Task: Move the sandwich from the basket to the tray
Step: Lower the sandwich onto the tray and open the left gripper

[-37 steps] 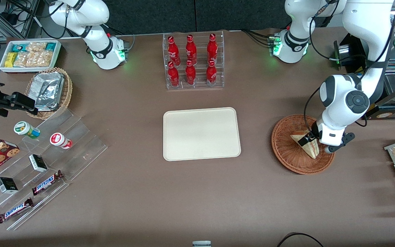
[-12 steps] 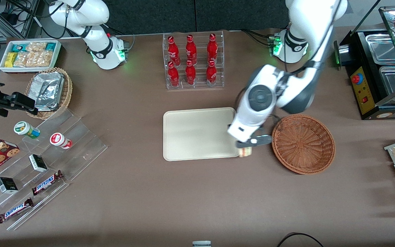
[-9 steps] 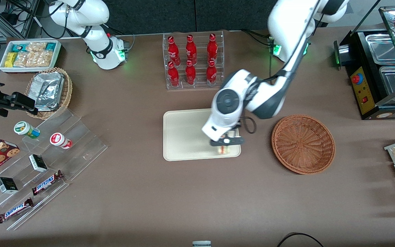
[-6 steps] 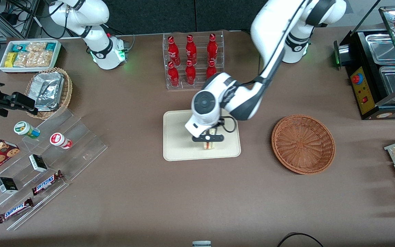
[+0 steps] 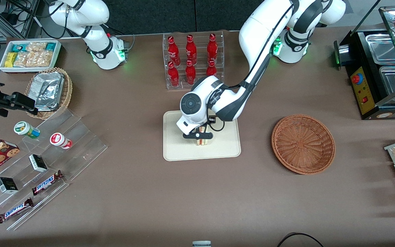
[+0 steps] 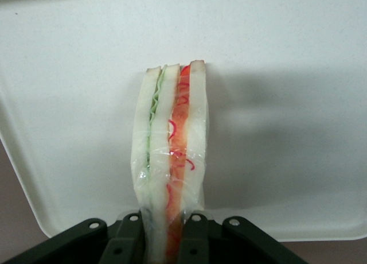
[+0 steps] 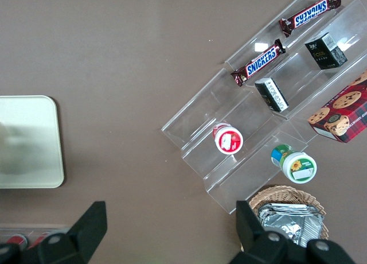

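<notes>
Sandwich, a triangular wedge of pale bread with green and orange-red filling layers wrapped in clear film, was where you would have found it at the centre of the front view: held edge-up over the flat rectangular cream-beige plastic tray. Your left arm's gripper was above the middle of that tray, and its black fingers pinched the sandwich from both bread faces, as the wrist view showed. In that view the wedge pointed away from the camera with the tray's pale surface beneath it and a soft shadow beside it; you could not tell whether the tip touched the tray.

You had the wide reddish-brown round wicker basket standing on the brown counter at centre right of the front frame, well apart from the tray, with nothing showing inside it. At upper centre stood a clear acrylic rack of red bottles, partly covered by the arm. At the left edge you could see a smaller tan wicker basket with silver foil packets and a clear stepped display with chocolate bars.
</notes>
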You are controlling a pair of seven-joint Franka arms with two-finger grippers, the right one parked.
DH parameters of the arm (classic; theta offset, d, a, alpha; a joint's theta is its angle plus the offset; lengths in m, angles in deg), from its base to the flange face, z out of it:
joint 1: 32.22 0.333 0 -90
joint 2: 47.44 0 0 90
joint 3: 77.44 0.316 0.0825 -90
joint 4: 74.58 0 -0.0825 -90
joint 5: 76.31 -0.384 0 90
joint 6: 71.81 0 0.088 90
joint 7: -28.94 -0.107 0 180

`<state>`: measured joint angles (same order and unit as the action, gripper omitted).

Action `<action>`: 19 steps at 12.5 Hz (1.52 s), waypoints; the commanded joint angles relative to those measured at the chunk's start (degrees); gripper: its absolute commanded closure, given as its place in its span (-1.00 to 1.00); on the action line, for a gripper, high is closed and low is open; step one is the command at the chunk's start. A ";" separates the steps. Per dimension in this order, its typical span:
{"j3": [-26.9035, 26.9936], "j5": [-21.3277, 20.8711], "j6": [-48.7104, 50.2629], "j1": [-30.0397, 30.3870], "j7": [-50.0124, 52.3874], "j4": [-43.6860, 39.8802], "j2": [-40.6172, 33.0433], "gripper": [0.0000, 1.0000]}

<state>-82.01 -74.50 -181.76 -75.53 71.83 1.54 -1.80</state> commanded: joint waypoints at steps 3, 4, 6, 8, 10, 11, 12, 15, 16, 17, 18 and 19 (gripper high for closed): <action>1.05 -0.58 -0.25 -1.51 3.33 -2.21 1.74 1.00; 1.05 -2.23 -1.47 -1.51 4.73 -2.03 1.74 1.00; 1.05 -3.65 -1.57 -1.51 6.06 -1.77 1.74 1.00; 0.97 -3.65 -1.57 -1.51 6.06 -1.59 1.82 0.78; 0.96 -3.65 -1.66 -1.51 6.06 -1.59 2.00 -0.99; 0.96 -3.65 -1.66 -1.60 6.15 -1.59 2.17 -1.00; 0.96 -3.65 -1.58 -1.60 6.06 -1.59 2.09 -1.00; 1.05 -3.48 -1.22 -1.69 6.32 -1.94 1.13 -1.00; 1.14 -3.65 -0.96 -1.34 6.33 -2.12 -0.18 -1.00; 1.58 -3.65 -0.44 -1.16 6.93 -1.68 -2.37 -1.00; 3.23 -3.74 1.48 -0.98 8.51 -1.59 -4.39 -1.00; 4.82 -3.48 3.59 -0.81 8.78 -1.59 -6.07 -1.00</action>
<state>-79.79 -77.44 -181.73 -76.27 78.83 -0.99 -3.40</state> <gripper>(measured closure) 0.000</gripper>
